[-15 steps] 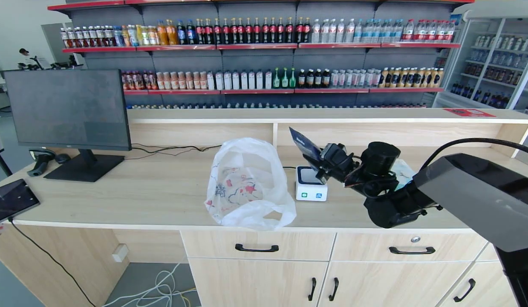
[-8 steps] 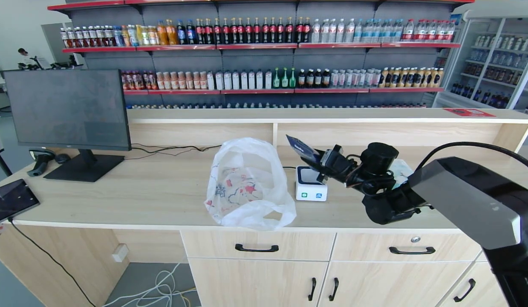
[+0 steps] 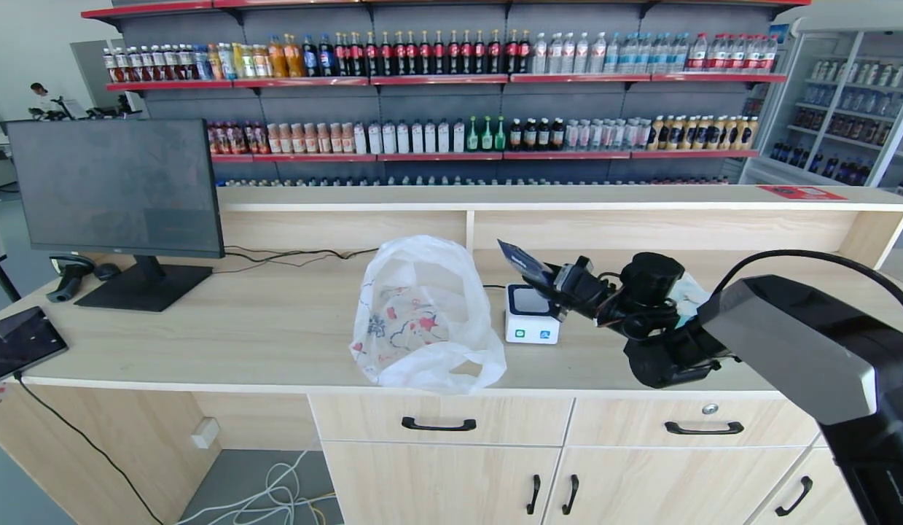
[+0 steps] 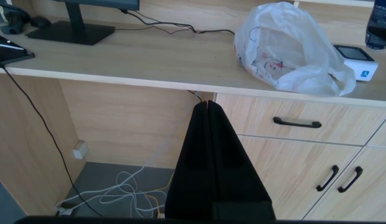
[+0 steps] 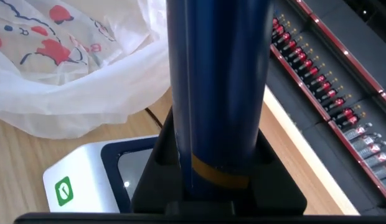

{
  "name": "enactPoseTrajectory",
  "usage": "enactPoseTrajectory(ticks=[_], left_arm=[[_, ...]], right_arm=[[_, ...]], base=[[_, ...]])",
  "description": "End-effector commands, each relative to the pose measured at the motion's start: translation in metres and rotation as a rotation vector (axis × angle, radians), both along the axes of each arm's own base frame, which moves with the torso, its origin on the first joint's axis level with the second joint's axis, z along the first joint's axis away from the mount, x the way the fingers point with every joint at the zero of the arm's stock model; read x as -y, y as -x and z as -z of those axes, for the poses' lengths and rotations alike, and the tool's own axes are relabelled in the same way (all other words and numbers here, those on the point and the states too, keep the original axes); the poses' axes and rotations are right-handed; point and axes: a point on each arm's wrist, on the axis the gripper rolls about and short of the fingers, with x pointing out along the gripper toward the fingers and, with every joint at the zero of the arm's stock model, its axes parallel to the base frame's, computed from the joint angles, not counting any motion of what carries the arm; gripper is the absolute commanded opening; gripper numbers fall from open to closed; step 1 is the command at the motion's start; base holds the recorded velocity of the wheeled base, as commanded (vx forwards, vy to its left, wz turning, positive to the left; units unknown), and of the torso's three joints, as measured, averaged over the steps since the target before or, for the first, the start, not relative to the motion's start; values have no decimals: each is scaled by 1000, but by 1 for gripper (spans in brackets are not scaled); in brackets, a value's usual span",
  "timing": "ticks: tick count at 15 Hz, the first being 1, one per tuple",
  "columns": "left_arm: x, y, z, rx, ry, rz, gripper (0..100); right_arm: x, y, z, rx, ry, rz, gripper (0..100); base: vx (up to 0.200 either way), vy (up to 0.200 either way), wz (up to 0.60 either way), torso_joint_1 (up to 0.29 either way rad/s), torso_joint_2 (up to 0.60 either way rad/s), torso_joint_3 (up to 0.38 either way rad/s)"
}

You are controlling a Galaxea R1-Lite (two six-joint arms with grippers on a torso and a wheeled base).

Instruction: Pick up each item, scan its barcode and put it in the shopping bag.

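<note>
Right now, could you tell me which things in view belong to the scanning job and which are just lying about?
Part of the job:
- blue packet, gripped by the right gripper
- white scanner, just below the packet
- shopping bag, on the counter beside the scanner

Just lying about:
- monitor
- tablet
- bottles on the shelves behind

Tilted dark blue packet [image 3: 522, 260] above white scanner [image 3: 531, 326]; translucent shopping bag [image 3: 422, 313] upright beside it.

Shop checkout: wooden counter [image 3: 276, 328] with scanner [image 3: 531, 321] and monitor [image 3: 116, 186], shelves [image 3: 436, 79] of bottled drinks and fridge [image 3: 837, 102] behind
</note>
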Motion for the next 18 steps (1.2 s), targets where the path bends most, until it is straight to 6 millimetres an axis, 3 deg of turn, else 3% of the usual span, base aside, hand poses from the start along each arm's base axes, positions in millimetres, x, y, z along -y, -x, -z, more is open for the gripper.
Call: enactPoseTrajectory(ticks=[1, 12, 16, 18], left_arm=[[0, 0, 0, 0, 0, -1, 0], [0, 0, 0, -3, 2, -1, 0], [0, 0, 0, -5, 0, -1, 0], [0, 0, 0, -5, 0, -1, 0]], right_arm=[[-1, 0, 5, -8, 3, -3, 0], [3, -2, 9, -20, -1, 2, 0], [5, 5, -9, -5, -23, 1, 0], [10, 25, -27, -17, -74, 39, 0]], base=[[0, 0, 0, 0, 0, 0], [0, 0, 0, 0, 0, 0], [0, 0, 0, 0, 0, 0], [0, 0, 0, 0, 0, 0]])
